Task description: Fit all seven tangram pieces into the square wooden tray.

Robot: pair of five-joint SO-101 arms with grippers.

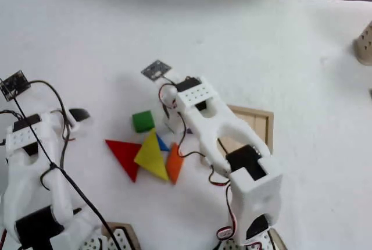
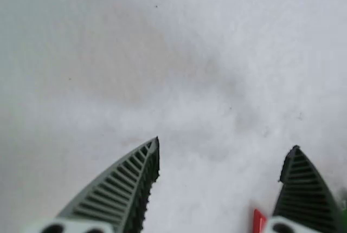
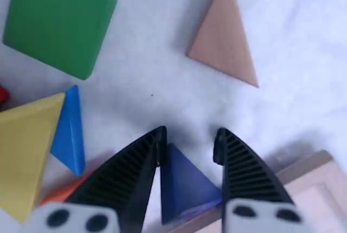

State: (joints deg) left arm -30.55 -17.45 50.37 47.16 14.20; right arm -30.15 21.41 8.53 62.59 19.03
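Low, right hand [image 3: 187, 135] (parted) straddles triangle [image 3: 187, 187].

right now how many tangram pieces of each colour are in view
green piece: 1
red piece: 1
yellow piece: 1
orange piece: 1
blue: 2, the light blue piece and the dark blue piece
bare wood piece: 1
total: 7

Right arm [image 1: 221, 125] covers most of wooden tray [image 1: 264, 123], center-right of high view. Frame edge clips red piece [image 2: 258, 222]. Right gripper [image 3: 190, 138] partly hides dark blue triangle [image 3: 185, 187].
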